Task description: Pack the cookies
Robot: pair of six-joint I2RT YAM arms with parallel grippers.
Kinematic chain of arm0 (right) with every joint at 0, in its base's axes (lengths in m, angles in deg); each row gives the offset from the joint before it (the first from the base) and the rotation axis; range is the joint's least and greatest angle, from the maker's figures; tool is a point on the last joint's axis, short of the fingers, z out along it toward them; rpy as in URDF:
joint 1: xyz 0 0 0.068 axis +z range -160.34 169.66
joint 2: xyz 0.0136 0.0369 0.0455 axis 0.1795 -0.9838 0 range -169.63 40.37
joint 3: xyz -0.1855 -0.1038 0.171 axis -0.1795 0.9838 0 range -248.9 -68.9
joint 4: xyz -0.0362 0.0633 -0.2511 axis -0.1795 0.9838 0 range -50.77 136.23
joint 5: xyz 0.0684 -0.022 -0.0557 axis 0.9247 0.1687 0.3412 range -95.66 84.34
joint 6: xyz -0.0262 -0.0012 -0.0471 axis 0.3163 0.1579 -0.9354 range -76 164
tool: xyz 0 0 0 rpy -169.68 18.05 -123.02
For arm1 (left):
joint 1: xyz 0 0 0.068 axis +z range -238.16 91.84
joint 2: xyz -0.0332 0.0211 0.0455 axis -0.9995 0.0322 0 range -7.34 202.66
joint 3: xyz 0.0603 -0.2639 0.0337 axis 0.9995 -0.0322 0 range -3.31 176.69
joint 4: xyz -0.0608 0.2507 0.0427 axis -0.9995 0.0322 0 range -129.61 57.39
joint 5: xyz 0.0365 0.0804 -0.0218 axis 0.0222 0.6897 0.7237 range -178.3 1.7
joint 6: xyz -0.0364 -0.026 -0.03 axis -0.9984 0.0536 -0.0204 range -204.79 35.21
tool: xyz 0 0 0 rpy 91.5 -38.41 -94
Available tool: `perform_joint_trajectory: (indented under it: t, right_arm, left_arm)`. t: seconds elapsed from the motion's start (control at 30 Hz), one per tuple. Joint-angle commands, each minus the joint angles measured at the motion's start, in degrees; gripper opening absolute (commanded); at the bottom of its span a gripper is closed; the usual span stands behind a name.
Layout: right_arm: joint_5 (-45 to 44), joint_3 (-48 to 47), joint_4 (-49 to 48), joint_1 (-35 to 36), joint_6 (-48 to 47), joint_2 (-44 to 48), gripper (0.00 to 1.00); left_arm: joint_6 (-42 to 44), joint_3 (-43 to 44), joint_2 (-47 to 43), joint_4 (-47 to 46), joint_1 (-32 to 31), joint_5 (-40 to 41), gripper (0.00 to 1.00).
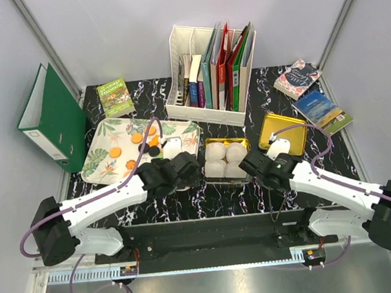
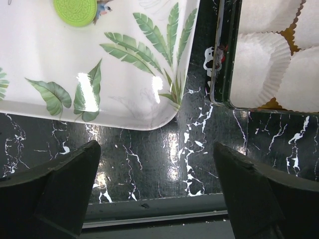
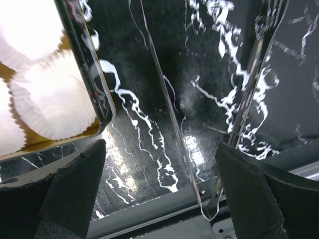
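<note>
Several orange cookies (image 1: 115, 152) and two dark ones (image 1: 154, 151) lie on the leaf-patterned tray (image 1: 101, 138) at the left. A green cookie (image 2: 76, 10) lies on the same tray (image 2: 114, 84) in the left wrist view. The gold tin (image 1: 212, 143) in the middle holds several white paper cups (image 1: 235, 152) and no cookies. My left gripper (image 1: 187, 167) (image 2: 157, 174) is open and empty, over bare table between the tray's near corner and the tin (image 2: 215, 74). My right gripper (image 1: 254, 161) (image 3: 159, 174) is open and empty, just right of the tin (image 3: 97, 89).
A gold lid (image 1: 282, 132) lies right of the tin; a pair of thin metal tongs shows beside my right gripper. A white file rack with books (image 1: 210, 72) stands at the back, a green binder (image 1: 54, 118) at far left, loose books (image 1: 312, 97) at back right.
</note>
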Motion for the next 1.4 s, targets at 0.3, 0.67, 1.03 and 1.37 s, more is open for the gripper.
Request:
perform_joint_trajectory:
  t: [0.3, 0.67, 1.03, 1.37]
  right_arm:
    - [4.40, 9.28, -6.40, -0.06, 10.08, 1.28, 0.72]
    - [2.38, 9.55, -8.42, -0.06, 10.44, -5.22, 0.69]
    - [0.62, 7.70, -8.51, -0.06, 8.77, -9.36, 0.37]
    - [1.32, 8.23, -4.92, 0.03, 9.12, -3.39, 0.17]
  left_arm:
    - [0.07, -6.75, -11.16, -5.03, -0.21, -0.71, 0.99]
    - [0.24, -7.37, -11.25, -5.83, -0.21, -2.21, 0.99]
    - [-0.99, -8.43, -12.39, -5.83, -0.21, -2.47, 0.99]
    - [-0.99, -8.25, -11.95, -5.74, -0.21, -2.21, 0.99]
